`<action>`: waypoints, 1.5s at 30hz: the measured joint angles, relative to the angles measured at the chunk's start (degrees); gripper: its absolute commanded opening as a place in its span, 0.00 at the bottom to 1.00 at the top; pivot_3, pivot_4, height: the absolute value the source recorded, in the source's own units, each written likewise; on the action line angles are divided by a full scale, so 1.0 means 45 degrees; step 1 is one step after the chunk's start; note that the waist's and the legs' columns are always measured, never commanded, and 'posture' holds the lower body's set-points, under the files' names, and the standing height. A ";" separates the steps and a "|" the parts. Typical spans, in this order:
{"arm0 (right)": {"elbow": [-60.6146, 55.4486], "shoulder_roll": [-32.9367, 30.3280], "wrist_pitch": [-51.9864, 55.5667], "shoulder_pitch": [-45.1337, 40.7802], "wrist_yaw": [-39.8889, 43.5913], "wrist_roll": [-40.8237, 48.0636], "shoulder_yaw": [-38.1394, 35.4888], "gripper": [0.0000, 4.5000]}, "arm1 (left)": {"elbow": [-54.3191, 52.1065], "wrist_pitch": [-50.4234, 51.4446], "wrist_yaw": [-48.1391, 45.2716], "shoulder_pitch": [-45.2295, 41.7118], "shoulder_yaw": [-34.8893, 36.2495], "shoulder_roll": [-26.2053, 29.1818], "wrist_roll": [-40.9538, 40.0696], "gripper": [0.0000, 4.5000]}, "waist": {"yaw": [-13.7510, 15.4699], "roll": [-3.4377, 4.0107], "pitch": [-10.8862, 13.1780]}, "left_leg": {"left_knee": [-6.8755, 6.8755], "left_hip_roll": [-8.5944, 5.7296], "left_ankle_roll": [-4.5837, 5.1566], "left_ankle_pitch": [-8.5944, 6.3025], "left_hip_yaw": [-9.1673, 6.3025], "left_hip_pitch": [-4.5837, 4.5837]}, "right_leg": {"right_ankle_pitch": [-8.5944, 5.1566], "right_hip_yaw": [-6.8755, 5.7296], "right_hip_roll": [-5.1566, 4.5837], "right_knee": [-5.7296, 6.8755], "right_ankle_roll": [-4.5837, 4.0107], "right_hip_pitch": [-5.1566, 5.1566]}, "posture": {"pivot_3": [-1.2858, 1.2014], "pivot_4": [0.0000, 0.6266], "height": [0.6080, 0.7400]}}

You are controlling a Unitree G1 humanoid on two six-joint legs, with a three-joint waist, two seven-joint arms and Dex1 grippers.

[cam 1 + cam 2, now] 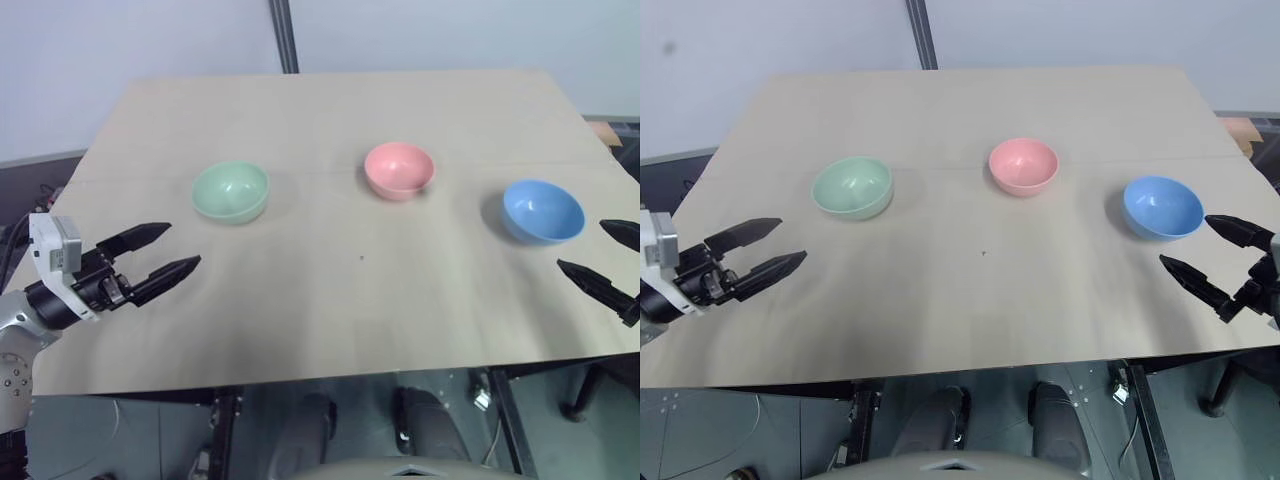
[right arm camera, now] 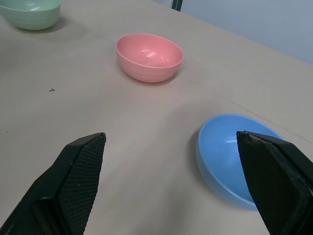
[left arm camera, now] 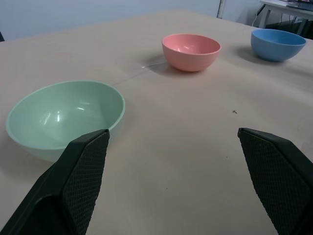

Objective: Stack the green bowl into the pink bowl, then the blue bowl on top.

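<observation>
Over the table, both grippers' jaws gape wide, holding nothing.

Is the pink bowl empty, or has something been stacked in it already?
Empty. The pink bowl sits upright with bare insides; the green bowl stands apart.

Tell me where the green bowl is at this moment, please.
In the head views the green bowl stands upright on the table's left part, left of the pink bowl, just beyond the open left gripper.
</observation>
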 measured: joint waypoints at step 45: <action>1.5185 0.5324 -0.6263 -1.6543 -0.0954 -1.0896 1.4283 0.82 | -0.2181 0.0338 -0.0268 -0.1454 -0.2051 -0.1444 -0.0011 1.00 | -0.0387 0.0000 0.0012 | -0.0026 -0.0020 -0.0080 0.0015 0.0018 -0.0064 | 0.0072 0.0040 0.0012 -0.0001 -0.0020 -0.0111 | 0.52 0.24 1.00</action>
